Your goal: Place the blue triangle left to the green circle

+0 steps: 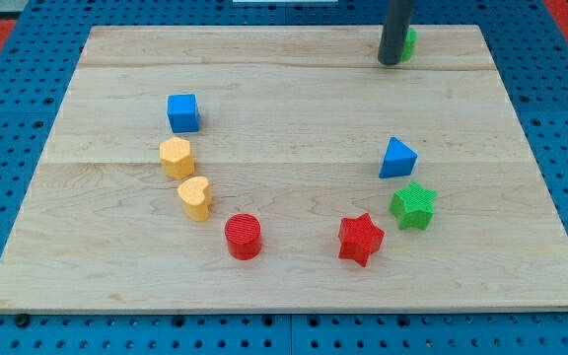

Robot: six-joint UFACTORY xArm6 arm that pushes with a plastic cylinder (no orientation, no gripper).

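The blue triangle lies right of the board's middle. The green circle is near the view's top right, mostly hidden behind my rod, with only a green sliver showing at the rod's right side. My tip rests on the board at the green circle's left edge, far above the blue triangle.
A green star sits just below the blue triangle, with a red star to its lower left. A red cylinder, a yellow heart, a yellow hexagon and a blue cube curve up the left side. The wooden board lies on a blue pegboard.
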